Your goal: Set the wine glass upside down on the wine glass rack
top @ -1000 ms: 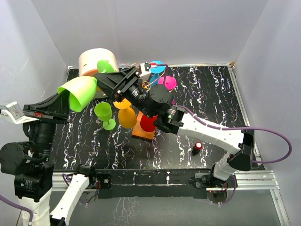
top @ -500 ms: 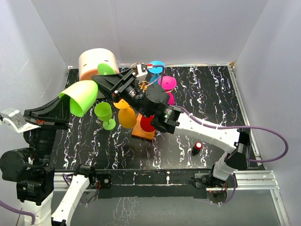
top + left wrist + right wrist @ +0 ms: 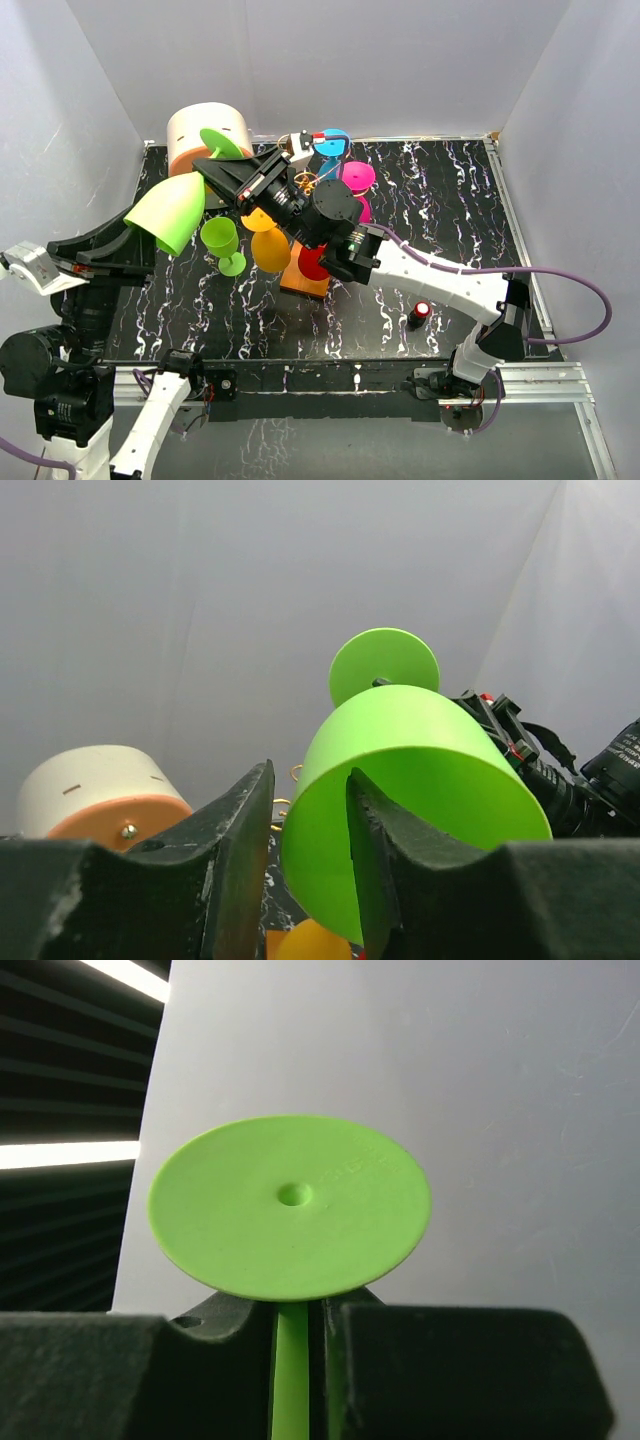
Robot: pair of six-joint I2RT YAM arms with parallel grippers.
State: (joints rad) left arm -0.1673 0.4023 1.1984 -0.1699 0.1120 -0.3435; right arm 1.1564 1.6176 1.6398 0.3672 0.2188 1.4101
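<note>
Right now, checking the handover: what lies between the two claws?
The green wine glass, in the top view: bowl rim at the left claw, stem in the right claw.

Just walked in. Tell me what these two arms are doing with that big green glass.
Both arms are on one lime-green wine glass, held in the air to the left of the wine glass rack. The right gripper is shut on the stem just under the foot. The left gripper has a finger on either side of the bowl's rim; it is opening, not gripping. The glass is not yet on the rack, where other coloured glasses cluster.
</note>
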